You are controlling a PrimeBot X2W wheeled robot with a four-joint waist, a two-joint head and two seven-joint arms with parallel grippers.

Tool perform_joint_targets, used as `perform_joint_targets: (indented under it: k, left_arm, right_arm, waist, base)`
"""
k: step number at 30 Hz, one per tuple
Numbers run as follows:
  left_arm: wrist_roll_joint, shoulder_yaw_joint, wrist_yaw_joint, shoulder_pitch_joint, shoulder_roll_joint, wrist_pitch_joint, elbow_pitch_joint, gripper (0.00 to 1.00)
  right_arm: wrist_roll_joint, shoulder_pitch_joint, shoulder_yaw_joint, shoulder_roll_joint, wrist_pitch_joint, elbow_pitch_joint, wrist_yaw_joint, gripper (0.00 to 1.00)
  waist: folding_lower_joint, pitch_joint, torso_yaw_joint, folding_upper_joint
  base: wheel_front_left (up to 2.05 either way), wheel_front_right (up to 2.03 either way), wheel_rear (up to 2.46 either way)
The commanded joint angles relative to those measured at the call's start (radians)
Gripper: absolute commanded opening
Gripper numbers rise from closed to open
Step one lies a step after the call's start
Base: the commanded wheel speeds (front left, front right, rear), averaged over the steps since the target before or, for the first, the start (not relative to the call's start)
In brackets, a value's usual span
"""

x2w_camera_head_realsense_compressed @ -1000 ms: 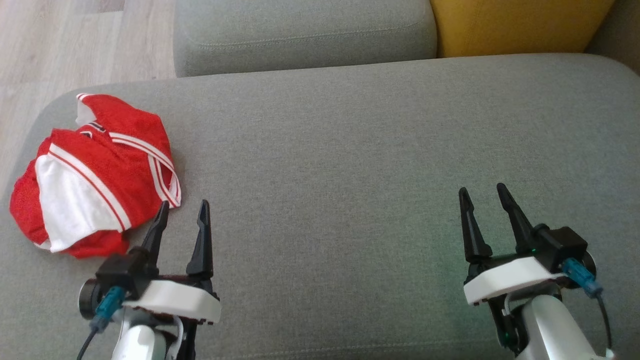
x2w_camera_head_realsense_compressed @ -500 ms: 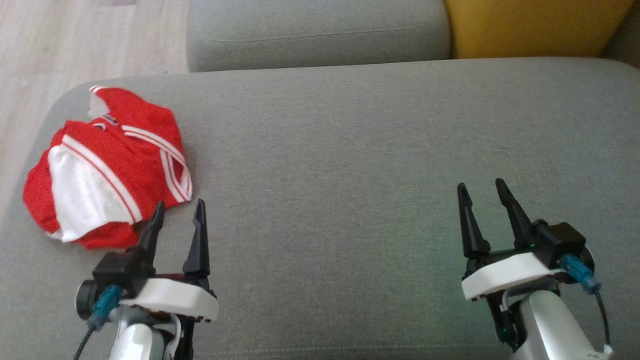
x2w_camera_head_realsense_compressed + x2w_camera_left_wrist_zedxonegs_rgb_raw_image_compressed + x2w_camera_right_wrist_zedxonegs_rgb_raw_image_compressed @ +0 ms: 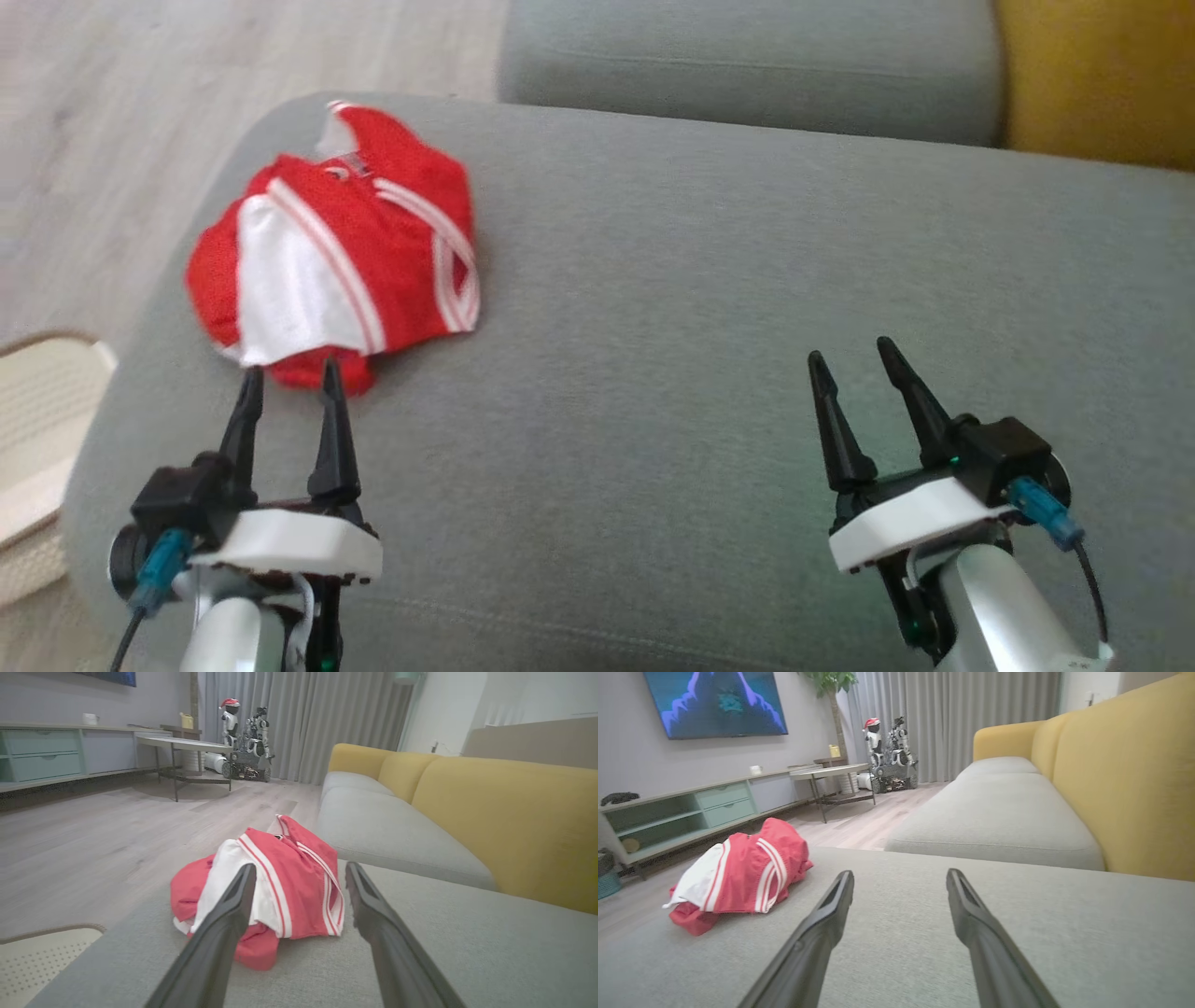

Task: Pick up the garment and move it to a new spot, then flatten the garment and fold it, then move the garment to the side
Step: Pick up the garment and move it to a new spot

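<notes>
The garment (image 3: 341,247) is a crumpled red piece with white panels and white stripes, lying at the far left end of the grey sofa cushion (image 3: 709,308). My left gripper (image 3: 289,373) is open, its fingertips right at the garment's near edge with nothing between them. In the left wrist view the garment (image 3: 280,882) sits just beyond the spread fingers (image 3: 233,905). My right gripper (image 3: 850,350) hovers open over bare cushion far to the right. The right wrist view has the garment (image 3: 738,877) off to its left.
A cream perforated basket (image 3: 37,411) stands on the floor beside the cushion's left end. A second grey seat cushion (image 3: 747,65) and a yellow backrest (image 3: 1102,84) lie beyond. Wooden floor (image 3: 121,140) runs along the left.
The head camera has swung left, so the garment now sits nearer the picture's middle and the basket has come into view. My left gripper's tips now reach the garment's near edge.
</notes>
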Motion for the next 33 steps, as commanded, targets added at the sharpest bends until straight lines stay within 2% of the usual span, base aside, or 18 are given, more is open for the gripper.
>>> perform_joint_targets:
  k: [1,9,15,23,28,33]
  left_arm:
    - [-0.005,0.036,0.01,-0.05,0.004,-0.009,-0.044,1.0]
    - [-0.005,0.035,0.019,-0.036,0.004,-0.009,-0.061,1.0]
    - [-0.002,0.047,0.018,-0.028,0.004,-0.009,-0.066,1.0]
    - [0.001,0.067,0.016,-0.027,0.004,-0.009,-0.07,1.0]
    - [0.003,0.094,0.013,-0.036,0.004,-0.009,-0.074,1.0]
    - [0.008,0.137,-0.012,-0.071,0.004,-0.009,-0.064,1.0]
  right_arm:
    - [0.009,-0.046,0.026,-0.005,-0.007,-0.038,-0.001,1.0]
    - [0.016,-0.037,0.048,-0.005,-0.005,-0.04,-0.001,1.0]
    - [0.032,-0.036,0.059,-0.005,-0.006,-0.036,-0.001,1.0]
    - [0.042,-0.035,0.069,-0.005,-0.009,-0.032,-0.001,1.0]
    - [0.047,-0.039,0.068,-0.005,-0.01,-0.034,-0.001,1.0]
    - [0.034,-0.049,0.042,-0.005,-0.011,-0.049,-0.001,1.0]
  waist:
    - [0.0,0.004,0.062,0.0]
    - [0.0,0.004,0.183,0.0]
    - [0.0,0.002,0.232,0.0]
    - [0.0,0.0,0.236,0.0]
    - [0.0,0.015,0.211,0.0]
    - [0.0,0.059,0.18,0.0]
  base:
    - [0.0,0.0,0.0]
    - [0.0,0.0,0.0]
    - [0.0,0.0,0.0]
    - [0.0,0.0,0.0]
    - [0.0,0.0,0.0]
    - [0.0,0.0,0.0]
